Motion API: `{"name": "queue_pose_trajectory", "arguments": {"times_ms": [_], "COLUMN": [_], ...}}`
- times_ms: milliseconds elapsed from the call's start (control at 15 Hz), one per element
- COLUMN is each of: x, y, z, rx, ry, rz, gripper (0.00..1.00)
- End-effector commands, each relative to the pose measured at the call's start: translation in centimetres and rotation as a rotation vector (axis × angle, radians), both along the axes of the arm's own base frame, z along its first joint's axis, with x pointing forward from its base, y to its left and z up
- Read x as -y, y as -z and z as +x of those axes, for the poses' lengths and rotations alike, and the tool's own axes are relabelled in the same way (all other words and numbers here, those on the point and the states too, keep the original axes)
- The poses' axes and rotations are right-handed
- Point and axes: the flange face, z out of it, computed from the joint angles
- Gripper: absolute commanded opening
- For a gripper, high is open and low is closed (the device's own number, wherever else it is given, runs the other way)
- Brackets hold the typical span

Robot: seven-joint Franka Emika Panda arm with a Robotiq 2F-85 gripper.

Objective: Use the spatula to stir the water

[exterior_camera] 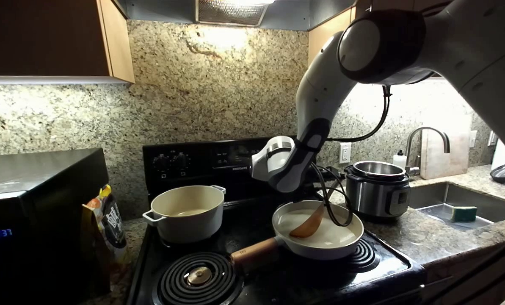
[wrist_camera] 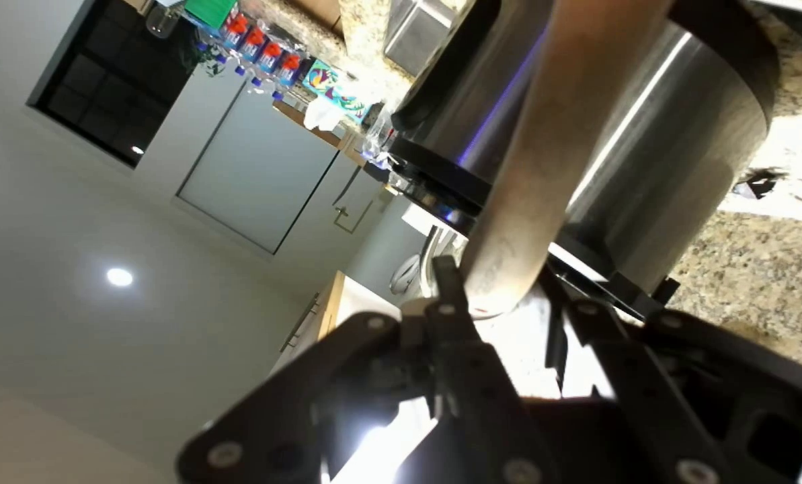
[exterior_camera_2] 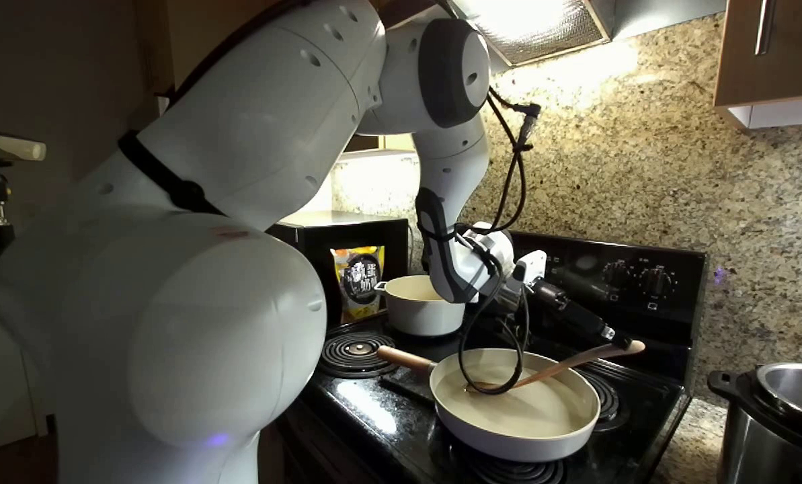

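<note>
While the jaws clamp it, the wooden spatula slants, its blade orange-brown.

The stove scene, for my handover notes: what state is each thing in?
Round cream-white frying pan: upright, unlidded
Shallow pale water: in the pan
Tan wooden spatula: tilted, blade in the pan
Black fingers: closed on the spatula
Cream two-handled pot: upright, unlidded
Silver electric cooker: upright, unlidded
White hood light: on
Blue microwave clock: lit
</note>
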Motion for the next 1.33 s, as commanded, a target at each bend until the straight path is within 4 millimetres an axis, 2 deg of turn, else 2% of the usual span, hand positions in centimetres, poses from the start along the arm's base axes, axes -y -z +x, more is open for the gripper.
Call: {"name": "queue_pose_trajectory", "arguments": {"times_ms": [0, 267, 533, 733, 933, 1267], "x": [2.4, 4.6, 5.7, 4.8, 3.0, 0.3], "y": [-1.0, -2.3, -3.6, -4.2, -4.1, -2.1], "z": [-1.3, -1.0, 0.4, 1.6, 2.4, 1.6], "rx": [-0.04, -0.006, 0.024, 0.026, 0.003, -0.065], "ry": [-0.016, 0.007, 0.027, 0.013, -0.02, -0.08], "rz": [0.008, 0.041, 0.048, 0.05, 0.06, 0.076], "gripper": [0.11, 0.11, 0.11, 0.11, 0.11, 0.11]}}
